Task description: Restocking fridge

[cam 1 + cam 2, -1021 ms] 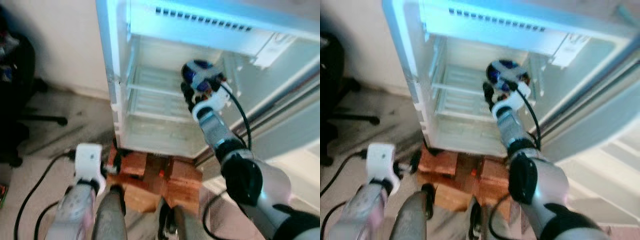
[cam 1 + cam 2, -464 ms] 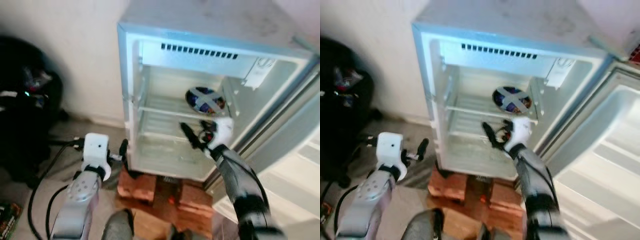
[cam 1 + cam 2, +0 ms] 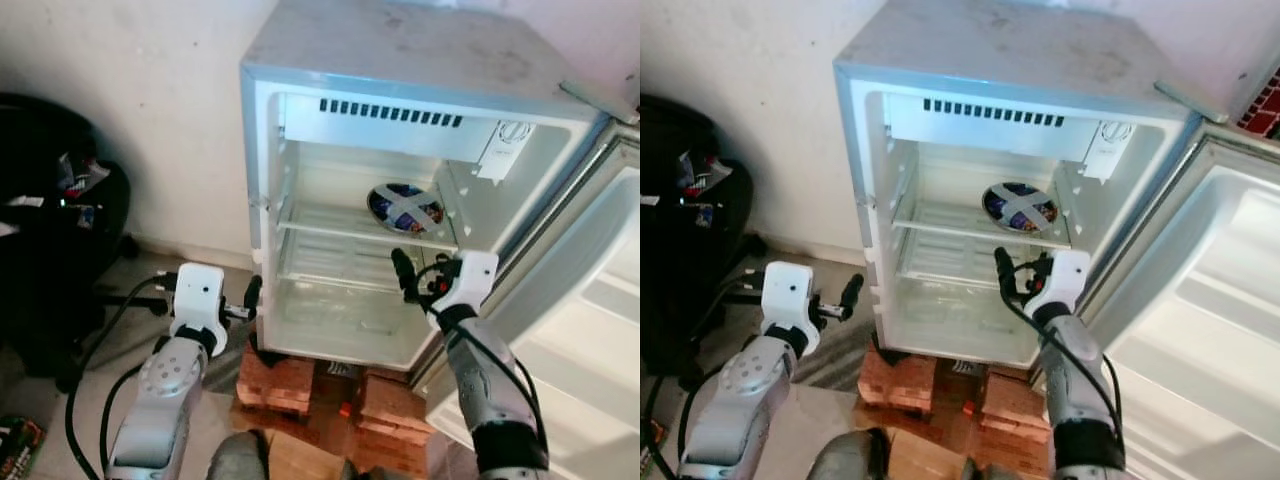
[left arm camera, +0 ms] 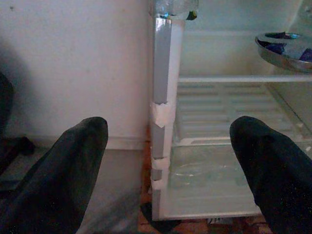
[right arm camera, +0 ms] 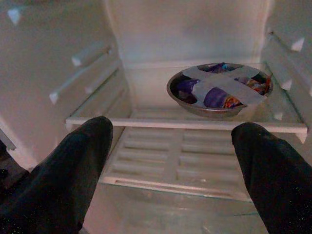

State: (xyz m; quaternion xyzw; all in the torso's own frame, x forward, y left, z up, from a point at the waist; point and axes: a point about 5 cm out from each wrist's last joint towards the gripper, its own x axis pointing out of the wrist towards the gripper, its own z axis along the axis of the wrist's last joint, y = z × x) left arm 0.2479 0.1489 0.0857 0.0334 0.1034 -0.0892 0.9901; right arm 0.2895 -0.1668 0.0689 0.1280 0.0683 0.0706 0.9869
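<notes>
Right wrist view reveals wrapped sweets inside the taped bowl [image 5: 219,90] at the shelf's [image 5: 185,119] right end; right claw [image 3: 1025,275], open and empty, has withdrawn.

Pale wall [image 3: 150,70], grey floor [image 3: 120,290], bricks [image 3: 275,380] underneath

The fridge [image 3: 400,200] interior is lit only by the room's light, not overexposed. Head views are soft, wrist views dimmer, with black fingers [image 5: 73,170] blurred.
</notes>
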